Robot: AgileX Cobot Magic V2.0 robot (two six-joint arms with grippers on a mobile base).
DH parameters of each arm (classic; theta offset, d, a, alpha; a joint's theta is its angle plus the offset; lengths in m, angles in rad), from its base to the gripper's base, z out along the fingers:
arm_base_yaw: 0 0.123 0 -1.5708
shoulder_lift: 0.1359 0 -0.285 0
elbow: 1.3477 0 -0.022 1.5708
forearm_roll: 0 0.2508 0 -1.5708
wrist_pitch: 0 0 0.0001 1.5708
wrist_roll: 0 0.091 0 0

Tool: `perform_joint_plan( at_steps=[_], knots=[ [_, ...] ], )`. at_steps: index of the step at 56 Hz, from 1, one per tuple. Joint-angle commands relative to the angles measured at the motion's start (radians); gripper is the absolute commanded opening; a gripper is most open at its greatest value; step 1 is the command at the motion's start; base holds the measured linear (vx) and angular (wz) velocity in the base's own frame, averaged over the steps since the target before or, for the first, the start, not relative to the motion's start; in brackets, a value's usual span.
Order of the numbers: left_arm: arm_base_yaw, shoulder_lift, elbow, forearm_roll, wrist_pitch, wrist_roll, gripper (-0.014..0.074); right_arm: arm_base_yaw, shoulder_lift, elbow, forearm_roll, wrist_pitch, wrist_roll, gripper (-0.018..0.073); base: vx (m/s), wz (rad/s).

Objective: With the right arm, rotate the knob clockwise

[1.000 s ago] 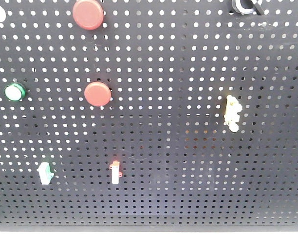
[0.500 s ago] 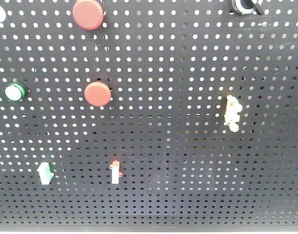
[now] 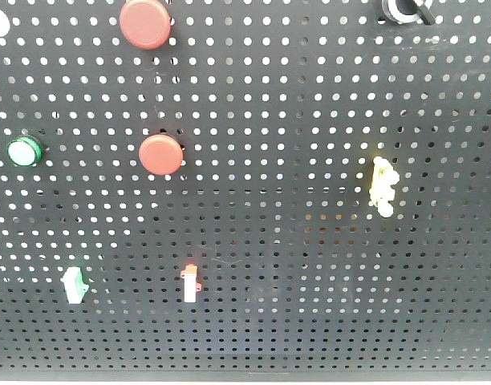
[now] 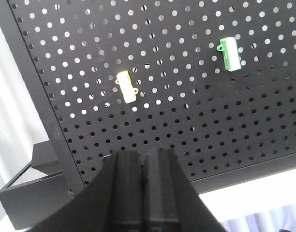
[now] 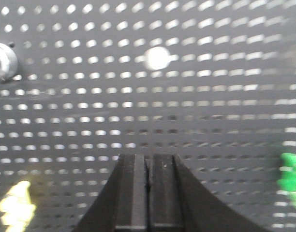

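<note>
Now the right gripper (image 5: 149, 162) is clenched empty, fingers pressed together, facing the pegboard (image 5: 186, 96). The knob (image 5: 2, 60) lies well apart at ten o'clock from its tips, so the arm must shift that way and open. Left gripper (image 4: 143, 157) is clenched too.

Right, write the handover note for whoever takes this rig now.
The left gripper is shut and empty, facing the lower part of the board.
The right gripper is shut and empty, facing the board; its view is blurred.
The knob sits at the board's top right, cut by the front view's top edge, with nothing touching it. A silver ring at the left edge of the right wrist view is likely its collar, up and left of the right gripper.
Done: no grip on the knob yet.
Left: bring the right gripper to the knob, open, grip, turn clockwise.
</note>
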Motion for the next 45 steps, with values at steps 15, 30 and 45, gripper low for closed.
perform_joint_plan(
  at_steps=[15,30,45],
  knots=[
    [-0.008,0.017,0.033,-0.004,-0.078,-0.004,-0.0006,0.001,0.114,-0.180,0.021,-0.004,-0.009,-0.0004,0.00,0.00],
    [-0.008,0.017,0.033,-0.004,-0.078,-0.004,-0.0006,0.001,0.114,-0.180,0.074,0.032,-0.018,-0.0003,0.00,0.00],
    [-0.008,0.017,0.033,-0.004,-0.078,-0.004,-0.0006,0.001,0.153,-0.180,0.540,0.118,-0.419,-0.0008,0.00,0.00]
  ],
)
